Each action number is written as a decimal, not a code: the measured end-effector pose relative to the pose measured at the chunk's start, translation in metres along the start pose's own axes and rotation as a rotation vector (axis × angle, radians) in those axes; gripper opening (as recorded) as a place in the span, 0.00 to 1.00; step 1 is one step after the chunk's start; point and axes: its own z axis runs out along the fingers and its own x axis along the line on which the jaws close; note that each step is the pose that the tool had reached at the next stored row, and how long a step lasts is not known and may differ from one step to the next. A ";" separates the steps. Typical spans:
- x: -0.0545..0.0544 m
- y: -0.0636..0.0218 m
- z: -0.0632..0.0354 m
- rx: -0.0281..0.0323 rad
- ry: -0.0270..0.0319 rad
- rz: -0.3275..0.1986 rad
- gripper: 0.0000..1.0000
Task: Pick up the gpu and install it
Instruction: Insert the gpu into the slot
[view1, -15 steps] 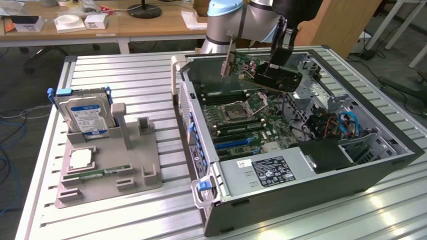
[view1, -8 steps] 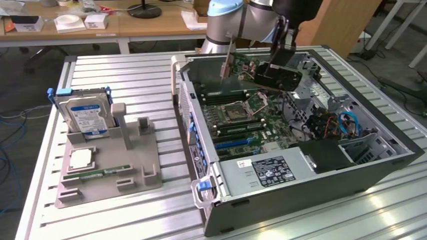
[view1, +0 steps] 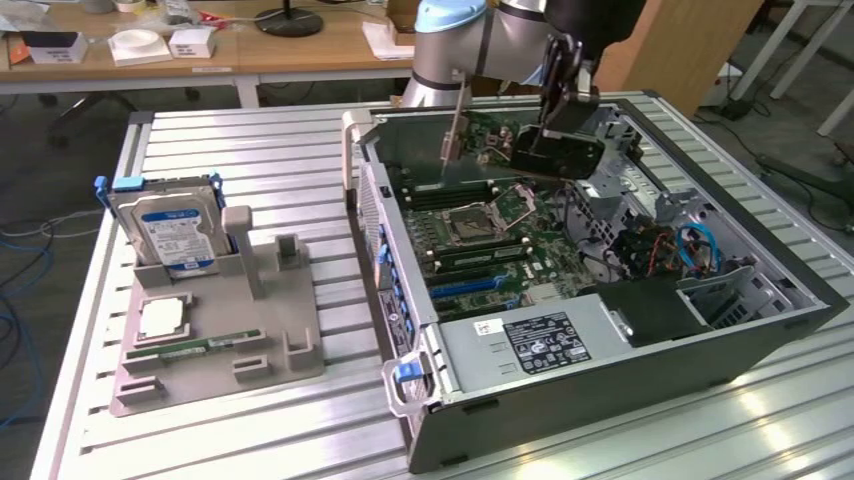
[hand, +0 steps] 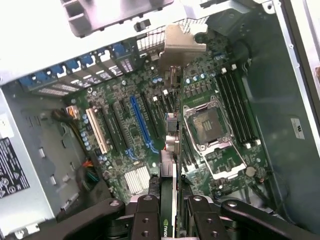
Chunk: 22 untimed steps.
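**Dangling a gpu (hand: 171, 150) over the board, NVIDIA badge showing**

So the gripper (view1: 550, 160) is pinched on the gpu, with fingers (hand: 146, 220) clamped against both flat faces. The card stands on edge inside the open case (view1: 627, 400), above the motherboard (view1: 487, 250). Its pale metal bracket (hand: 182, 44) points at the rear wall with the slot cutouts. From the wrist cam the card lines up between the long blue slot (hand: 141, 125) and the CPU socket (hand: 207, 125). Can't tell whether its lower edge is touching a slot.

Readable stuff:
- Right by the fingers, the card's edge carries a green-and-white NVIDIA badge (hand: 165, 227). That's the only brand I can actually make out.
- The power supply (view1: 534, 345) has a black label packed with small print and certification marks, too small to read.
- On the exterior view's left, well apart from the case, a hard drive (view1: 171, 235) stands upright in a grey holder (view1: 220, 350) on the slatted metal table (view1: 267, 150). Its label is blue and white, but I can't read the text.
- A green memory strip (view1: 187, 348) stands on its long edge in the same holder.
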 end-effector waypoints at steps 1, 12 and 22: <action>0.000 0.0000 0.0001 0.0054 -0.0021 -0.014 0.26; 0.000 0.0001 0.0008 0.0232 -0.0117 -0.153 0.26; 0.000 -0.0002 0.0016 0.0176 -0.0139 -0.299 0.26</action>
